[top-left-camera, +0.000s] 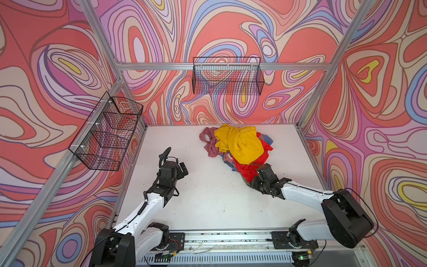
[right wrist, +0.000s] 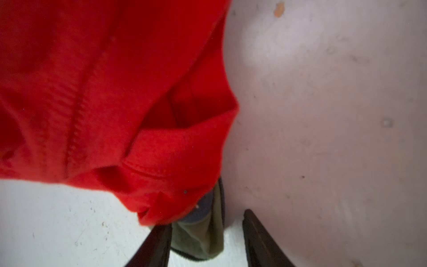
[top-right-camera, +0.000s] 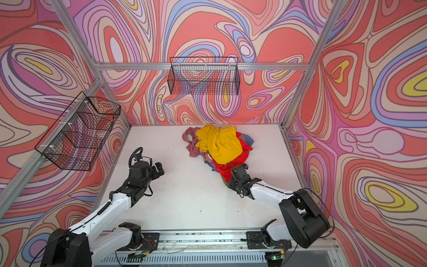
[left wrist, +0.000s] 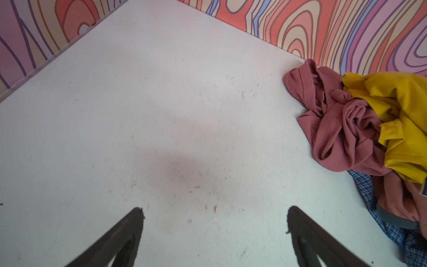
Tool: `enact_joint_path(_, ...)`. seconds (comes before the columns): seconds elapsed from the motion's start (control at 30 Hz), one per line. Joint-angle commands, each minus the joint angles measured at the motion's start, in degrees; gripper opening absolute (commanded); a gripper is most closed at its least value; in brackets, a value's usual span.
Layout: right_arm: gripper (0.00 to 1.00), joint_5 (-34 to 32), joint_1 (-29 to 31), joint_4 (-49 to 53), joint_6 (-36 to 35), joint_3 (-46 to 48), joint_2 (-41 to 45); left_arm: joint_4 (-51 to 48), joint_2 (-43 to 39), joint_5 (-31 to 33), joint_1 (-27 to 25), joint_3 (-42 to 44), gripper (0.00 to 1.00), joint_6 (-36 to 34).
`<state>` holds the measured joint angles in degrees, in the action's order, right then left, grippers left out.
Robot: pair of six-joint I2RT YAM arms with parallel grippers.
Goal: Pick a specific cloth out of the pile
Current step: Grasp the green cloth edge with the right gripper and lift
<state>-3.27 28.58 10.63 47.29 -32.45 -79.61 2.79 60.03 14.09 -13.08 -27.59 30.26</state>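
Note:
The pile [top-left-camera: 238, 145] lies at the back right of the white table [top-left-camera: 208, 203]: a mustard-yellow garment [top-left-camera: 240, 143] on top, a bright red one [top-left-camera: 248, 170] at the near side, dusty pink [top-left-camera: 209, 143] on the left and blue checked fabric [top-left-camera: 268, 139]. A corner of the olive-green cloth [right wrist: 198, 235] with a grey-blue band sticks out from under the red garment. My right gripper [right wrist: 207, 219] straddles that corner. One finger touches it and the other stands apart, with table showing in the gap. My left gripper [left wrist: 215, 209] hovers wide open over bare table, left of the pile.
A black wire basket [top-left-camera: 227, 76] hangs on the back wall and a second, divided one [top-left-camera: 108, 131] on the left wall. Aluminium frame posts stand at the table's corners. The pile lies close to the back wall.

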Motion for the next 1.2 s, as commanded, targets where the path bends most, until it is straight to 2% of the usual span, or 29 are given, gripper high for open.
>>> enact_joint_path(0.0, 0.40, -1.7, 0.3, 0.7, -1.5, -0.5, -1.0, -1.8, -0.5, 1.5, -0.2, -0.2, 1.00, 1.2)
enact_joint_path(0.07, 0.32, -2.9, 0.3, 1.8, -1.2, -0.4, -0.4, -1.9, -0.6, 1.6, -0.2, -0.4, 1.00, 1.5)
enact_joint_path(0.27, 0.00, -3.5, 0.3, 0.8, -1.7, -0.2, 3.6, -3.7, -1.4, 2.4, -0.3, -1.3, 1.00, 1.2)
enact_joint_path(0.37, 0.00, -2.7, 1.7, -0.3, -6.2, -1.8, 5.6, -3.5, -1.3, 2.2, -0.2, -1.3, 1.00, 0.6)
enact_joint_path(0.47, 0.00, -4.6, 3.6, 0.4, -8.9, -4.1, 7.1, -3.0, -0.5, 2.2, -0.2, -1.3, 1.00, 0.5)
enact_joint_path(0.8, 0.00, -9.0, 3.7, 1.2, -12.0, -7.0, 12.2, -2.9, 1.5, 0.1, -0.4, -4.7, 1.00, -0.1)
enact_joint_path(1.17, 0.00, -5.6, 3.9, 3.7, -22.0, -16.4, 17.0, -3.7, 3.2, -0.7, -1.1, -6.4, 1.00, -1.0)
